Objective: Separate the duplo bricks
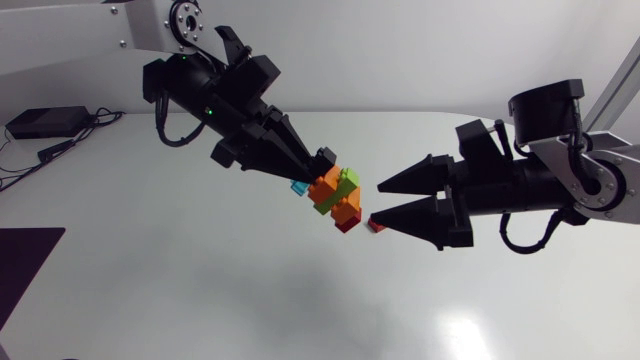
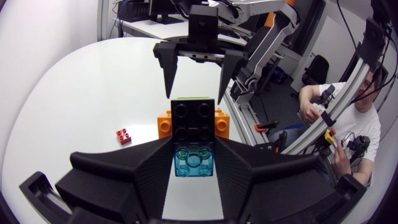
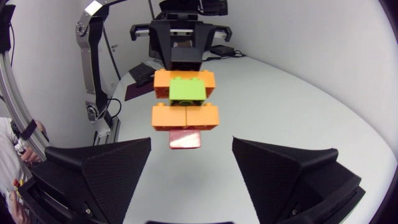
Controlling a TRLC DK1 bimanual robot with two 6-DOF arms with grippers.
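Above the middle of the white table [image 1: 200, 290] my two arms meet from opposite sides; my left arm [image 1: 200, 90] slants down from the far left and my right arm [image 1: 540, 180] lies level at the right.

My left gripper [image 1: 322, 165] is pinched on the duplo cluster [image 1: 335, 195] and holds it clear of the table; its wedge fingers [image 2: 143, 165] press in from both sides on a clear blue brick [image 2: 193, 158] and a black brick [image 2: 193, 118] at the near end of the stack.

My right gripper [image 1: 378, 205] is spread wide, nothing between its fingers [image 3: 99, 168]; its tips point at the cluster, which hangs just ahead of the gap.

From the right wrist the cluster shows two rows of orange bricks [image 3: 185, 116], a green brick [image 3: 187, 91] set between them, and a red brick [image 3: 185, 139] nearest me.

A loose red brick [image 2: 124, 135] lies on the table, apart from the stack; from overhead it sits close by my right gripper's lower fingertip.
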